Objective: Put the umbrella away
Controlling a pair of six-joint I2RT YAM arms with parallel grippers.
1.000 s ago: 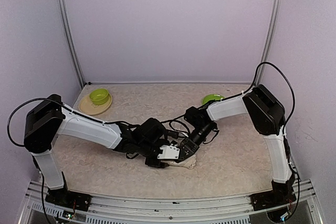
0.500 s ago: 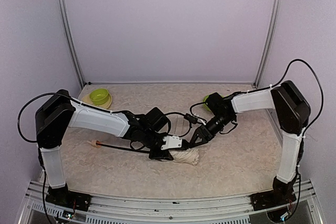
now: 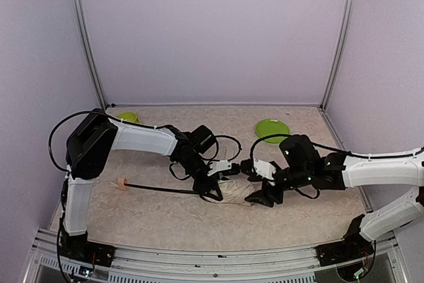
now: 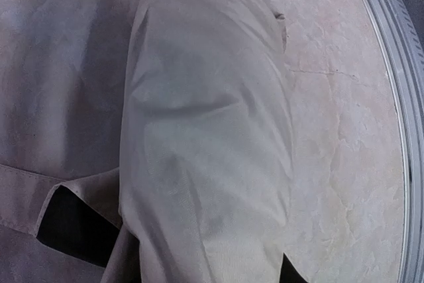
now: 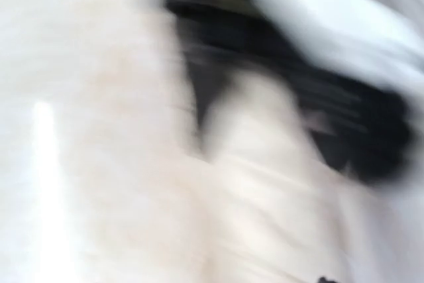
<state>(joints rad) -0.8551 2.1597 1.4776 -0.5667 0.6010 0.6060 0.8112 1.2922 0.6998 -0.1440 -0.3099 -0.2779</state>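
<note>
The umbrella (image 3: 228,193) is laid flat on the table (image 3: 298,223), its cream canopy (image 4: 205,150) bunched beneath the left gripper (image 3: 225,170) and just beside the right gripper (image 3: 255,180). The black shaft (image 3: 159,188) is stretched away from the left fingers to the wooden knob (image 3: 121,182). The right fingers are apart, but whether the left pair is apart or clamped cannot be told (the right wrist view is blurred, and the left one is filled with fabric). A green plate (image 3: 272,126) is set beyond the right fingers.

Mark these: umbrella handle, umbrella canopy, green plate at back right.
umbrella handle (image 3: 121,182), top view, middle of the wooden knob.
umbrella canopy (image 4: 205,144), left wrist view, on the bunched cream fabric fold.
green plate (image 3: 272,126), top view, its bare centre.
</note>
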